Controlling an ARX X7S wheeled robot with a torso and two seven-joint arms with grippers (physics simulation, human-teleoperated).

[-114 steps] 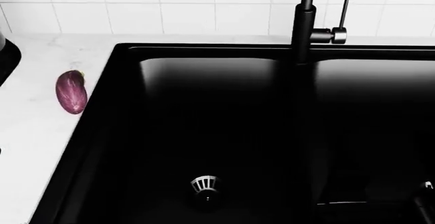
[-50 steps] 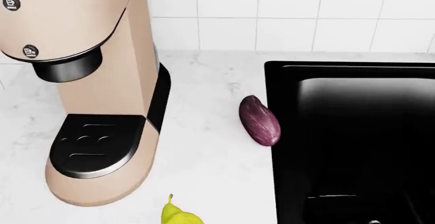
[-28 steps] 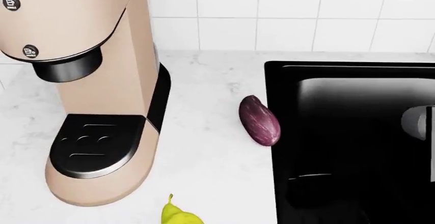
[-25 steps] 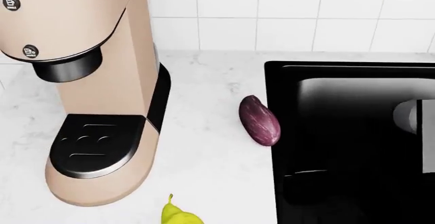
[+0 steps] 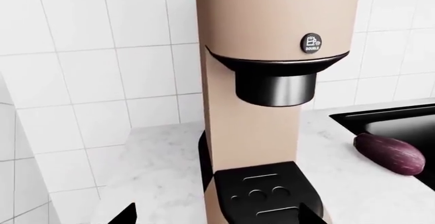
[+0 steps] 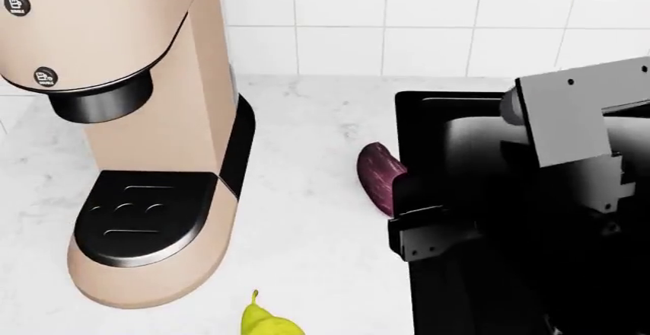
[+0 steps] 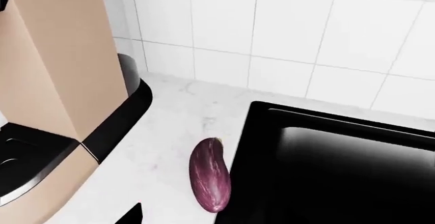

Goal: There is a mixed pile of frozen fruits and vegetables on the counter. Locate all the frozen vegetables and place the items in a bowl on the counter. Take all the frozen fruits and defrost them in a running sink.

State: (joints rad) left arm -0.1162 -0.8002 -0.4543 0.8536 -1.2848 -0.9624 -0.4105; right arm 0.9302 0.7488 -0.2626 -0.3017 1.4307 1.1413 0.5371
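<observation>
One eggplant (image 6: 374, 169) lies on the white counter (image 6: 304, 221), just beside the left rim of the black sink (image 6: 477, 122), partly hidden in the head view by the right arm (image 6: 564, 122) that reaches in from three o'clock above the basin. One pear (image 6: 266, 321) shows at six o'clock on the counter, cut by the frame edge. One tan coffee machine (image 6: 132, 122) stands at nine o'clock, well left of the eggplant. The right wrist view looks down on the eggplant (image 7: 209, 180) lying lengthwise along the sink (image 7: 340, 168) edge. The right gripper's (image 6: 431, 232) fingers cannot be told apart or together; only dark tips show. The left gripper's (image 5: 214, 215) fingertips sit wide apart, holding nothing, facing the coffee machine (image 5: 272, 81).
</observation>
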